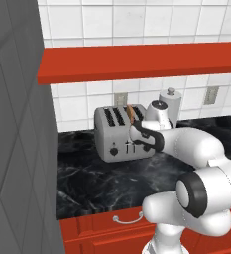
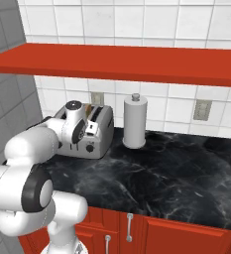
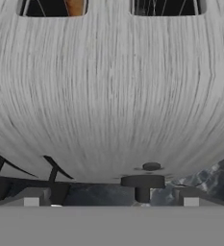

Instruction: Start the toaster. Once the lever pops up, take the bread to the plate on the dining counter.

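While your gripper [image 3: 111, 202] hangs wide open against the toaster [image 1: 114, 134], press one lever [image 3: 142, 182] straight down.

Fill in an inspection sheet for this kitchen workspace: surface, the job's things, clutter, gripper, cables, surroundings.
Surface: black marble countertop over red drawers.
Job's things: toaster stands at the back by the wall; bread sticks up from a slot. Plate: nothing seen.
Clutter: paper towel roll upright beside the toaster.
Gripper: gripper open, close over the toaster's front edge, a lever between its tips; holds nothing.
Cables: nothing seen.
Surroundings: white tiled wall with outlets, red shelf above, grey panel at left.
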### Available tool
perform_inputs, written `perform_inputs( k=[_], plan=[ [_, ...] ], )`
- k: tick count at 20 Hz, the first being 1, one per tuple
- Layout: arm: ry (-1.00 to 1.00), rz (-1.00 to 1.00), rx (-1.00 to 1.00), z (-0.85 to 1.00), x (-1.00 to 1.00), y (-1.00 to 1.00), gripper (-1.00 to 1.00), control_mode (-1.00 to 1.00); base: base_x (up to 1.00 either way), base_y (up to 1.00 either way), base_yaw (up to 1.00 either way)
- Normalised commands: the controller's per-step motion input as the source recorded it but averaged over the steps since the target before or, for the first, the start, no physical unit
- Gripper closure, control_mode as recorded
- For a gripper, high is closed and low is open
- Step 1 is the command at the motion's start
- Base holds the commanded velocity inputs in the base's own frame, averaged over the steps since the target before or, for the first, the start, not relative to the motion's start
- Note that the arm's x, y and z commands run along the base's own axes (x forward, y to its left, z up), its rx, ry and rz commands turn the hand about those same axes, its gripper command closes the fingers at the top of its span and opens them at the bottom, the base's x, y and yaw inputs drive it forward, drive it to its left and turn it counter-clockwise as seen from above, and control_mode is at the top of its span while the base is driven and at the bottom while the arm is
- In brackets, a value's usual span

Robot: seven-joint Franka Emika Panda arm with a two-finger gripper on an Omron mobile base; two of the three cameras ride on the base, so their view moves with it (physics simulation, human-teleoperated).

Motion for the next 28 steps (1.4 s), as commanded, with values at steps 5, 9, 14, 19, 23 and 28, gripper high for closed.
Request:
perform_inputs(
  k=[5, 9, 14, 19, 23, 28],
  plan=[
    [0.00, 0.00, 0.00, -0.07, 0.00, 0.00, -1.00, -1.00, 0.00, 0.00, 0.00],
    [0.00, 0.00, 0.00, -0.06, 0.00, 0.00, -1.00, -1.00, 0.00, 0.00, 0.00],
    [0.00, 0.00, 0.00, -0.04, 0.00, 0.00, -1.00, -1.00, 0.00, 0.00, 0.00],
    [0.00, 0.00, 0.00, -0.05, 0.00, 0.00, -1.00, -1.00, 0.00, 0.00, 0.00],
    [0.01, 0.00, 0.00, -0.14, 0.00, 0.00, -1.00, -1.00, 0.00, 0.00, 0.00],
    [0.02, -0.03, 0.00, -0.13, 0.00, 0.00, -1.00, -1.00, 0.00, 0.00, 0.00]
  ],
)
